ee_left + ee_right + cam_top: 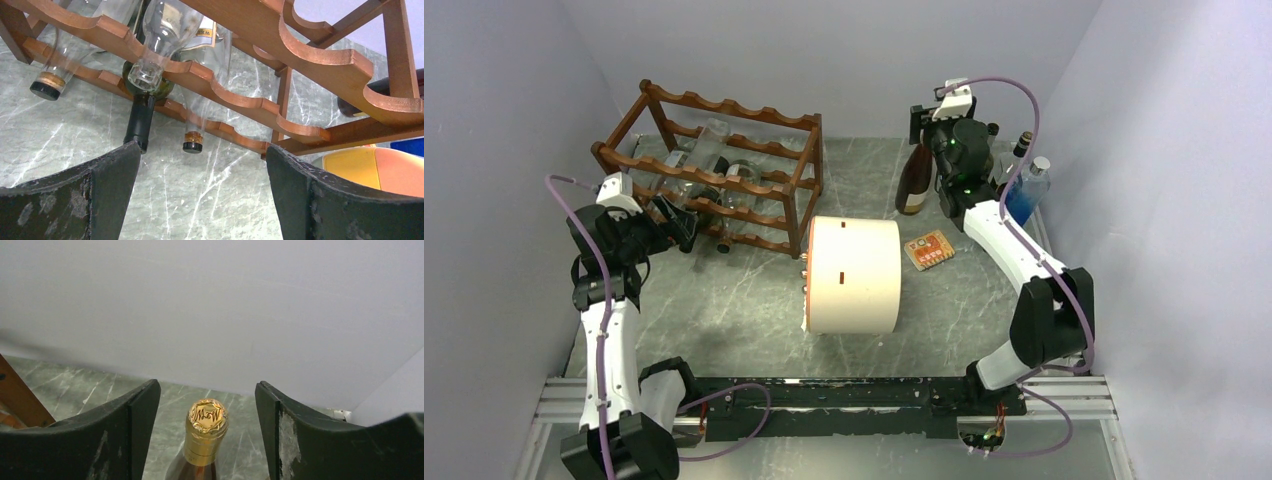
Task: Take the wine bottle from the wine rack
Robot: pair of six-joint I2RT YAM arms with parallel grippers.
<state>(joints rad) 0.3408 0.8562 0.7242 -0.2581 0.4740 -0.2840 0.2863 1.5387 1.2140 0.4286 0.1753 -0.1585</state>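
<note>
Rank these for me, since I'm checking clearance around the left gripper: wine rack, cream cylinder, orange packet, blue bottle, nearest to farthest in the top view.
From the left gripper:
1. wine rack, directly in front of it, on the left side.
2. cream cylinder, mid-table.
3. orange packet, just right of the cylinder.
4. blue bottle, far right.

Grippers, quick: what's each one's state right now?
Left gripper: open, holding nothing, fingers facing the wine rack.
Right gripper: open, fingers either side of the gold-capped bottle, not gripping it.
</note>
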